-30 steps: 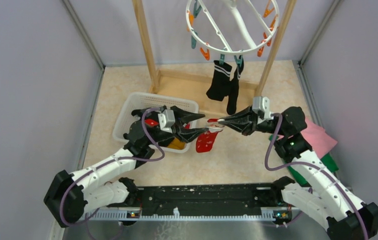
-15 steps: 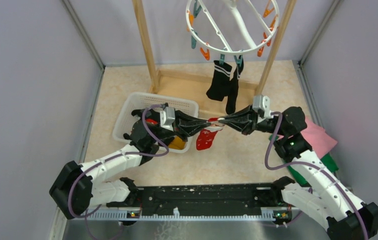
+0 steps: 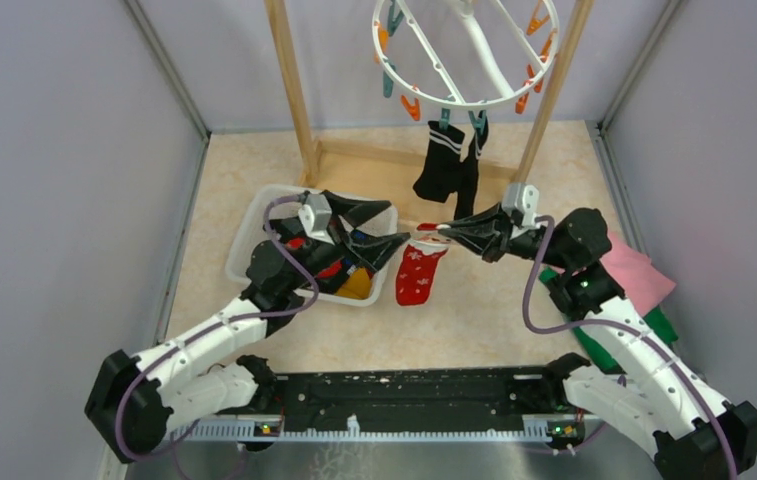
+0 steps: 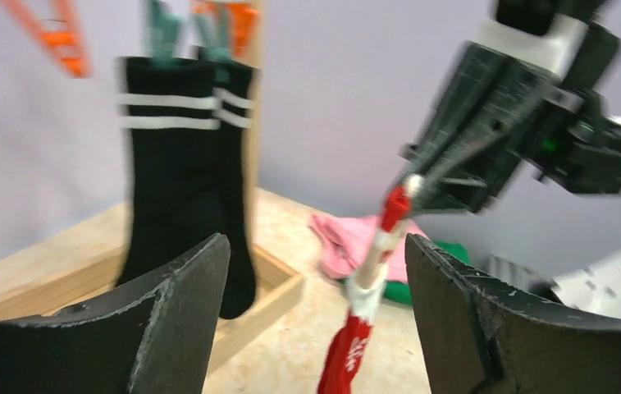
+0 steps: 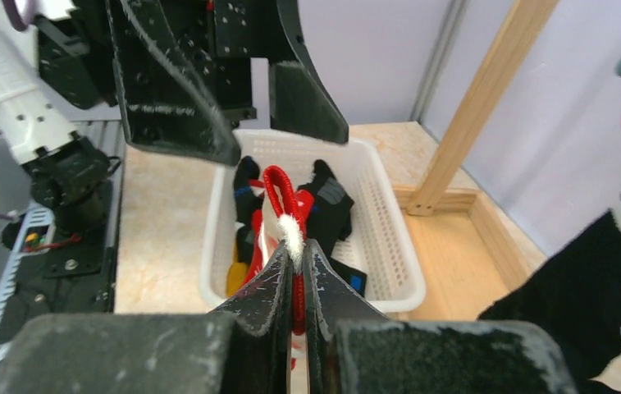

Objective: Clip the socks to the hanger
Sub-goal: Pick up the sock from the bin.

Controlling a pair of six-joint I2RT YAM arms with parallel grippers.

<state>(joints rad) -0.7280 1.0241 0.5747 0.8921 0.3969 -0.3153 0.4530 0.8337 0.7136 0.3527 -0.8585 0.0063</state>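
Top external view, itemised.

Red dotted sock (image 3: 417, 275): hangs by its cuff from the right tool (image 3: 444, 229), toe down above the desk (image 3: 484, 315) just right of the basket (image 3: 250, 228). Held up this way, I judge, so the cuff is free for a peg.

Right tool: clamped on the cuff; the right wrist view shows the white trim pinched between its fingers.

Right arm: elbow bent, forearm reaching left and far, below the hanger (image 3: 466, 103).

Left tool (image 3: 400, 224): jaws spread wide, holding nothing, facing the cuff from the left, just apart from it; probably placed to steady the sock.

Left arm: raised over the basket.

Hanger: overhead, far side; black striped pair (image 3: 446, 165) pegged, orange pegs (image 3: 411, 107) spare.

Other socks (image 3: 356, 288): in the basket.
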